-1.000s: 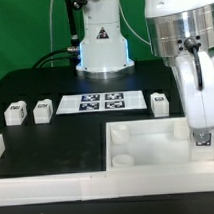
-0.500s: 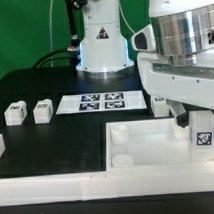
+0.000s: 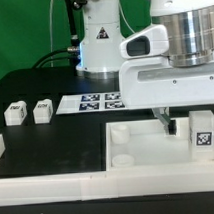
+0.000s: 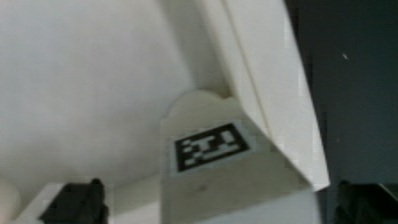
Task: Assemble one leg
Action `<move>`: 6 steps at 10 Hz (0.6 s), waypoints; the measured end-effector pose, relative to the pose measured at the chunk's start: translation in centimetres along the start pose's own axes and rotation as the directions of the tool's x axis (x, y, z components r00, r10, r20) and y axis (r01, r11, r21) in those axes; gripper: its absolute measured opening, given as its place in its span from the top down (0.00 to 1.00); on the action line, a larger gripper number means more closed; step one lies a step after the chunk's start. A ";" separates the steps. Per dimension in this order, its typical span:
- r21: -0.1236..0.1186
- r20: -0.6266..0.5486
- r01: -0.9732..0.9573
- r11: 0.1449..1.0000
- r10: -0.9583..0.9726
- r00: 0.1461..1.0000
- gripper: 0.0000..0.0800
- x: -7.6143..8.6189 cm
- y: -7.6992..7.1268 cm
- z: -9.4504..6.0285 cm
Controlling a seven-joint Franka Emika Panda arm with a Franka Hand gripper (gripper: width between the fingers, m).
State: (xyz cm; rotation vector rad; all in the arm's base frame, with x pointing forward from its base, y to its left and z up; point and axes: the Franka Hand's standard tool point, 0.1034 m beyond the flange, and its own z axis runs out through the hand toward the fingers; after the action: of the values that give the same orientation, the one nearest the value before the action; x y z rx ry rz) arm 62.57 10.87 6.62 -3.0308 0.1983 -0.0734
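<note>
One leg [image 3: 203, 130], a small white block with a square marker, stands upright in the near right corner of the white tray [image 3: 147, 159]. In the wrist view the leg [image 4: 214, 150] sits against the tray wall [image 4: 267, 80]. My gripper [image 3: 171, 123] hangs over this leg. It is open, and in the wrist view [image 4: 222, 200] its dark fingers [image 4: 80, 200] stand wide apart without touching the leg. Two more legs [image 3: 14, 113] [image 3: 42, 111] stand at the exterior view's left. A fourth leg is hidden behind my hand.
The marker board [image 3: 90, 102] lies on the black table behind the tray. A white L-shaped fence [image 3: 48, 187] runs along the front edge and up the exterior view's left side. The arm's base [image 3: 98, 50] stands at the back.
My hand turned about its wrist and let go of the leg in the tray corner. The leg stays upright.
</note>
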 end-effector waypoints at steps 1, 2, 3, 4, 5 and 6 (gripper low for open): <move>0.002 0.000 -0.047 0.999 0.047 0.999 0.19 0.0 0.0 0.0; 0.002 0.000 -0.087 0.996 0.087 0.996 0.34 0.0 0.0 0.0; 0.001 0.000 -0.074 0.997 0.074 0.997 0.54 0.0 0.0 0.0; 0.004 0.001 -0.130 0.991 0.130 0.991 0.54 0.0 0.0 0.0; 0.005 0.002 -0.270 0.963 0.270 0.963 0.64 0.0 0.0 0.0; 0.004 0.003 -0.401 0.916 0.401 0.916 0.64 0.0 0.0 0.0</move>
State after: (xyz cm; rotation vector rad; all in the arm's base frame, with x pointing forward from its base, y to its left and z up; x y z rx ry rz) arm 62.53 10.89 6.57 -2.9148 0.8119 -0.0368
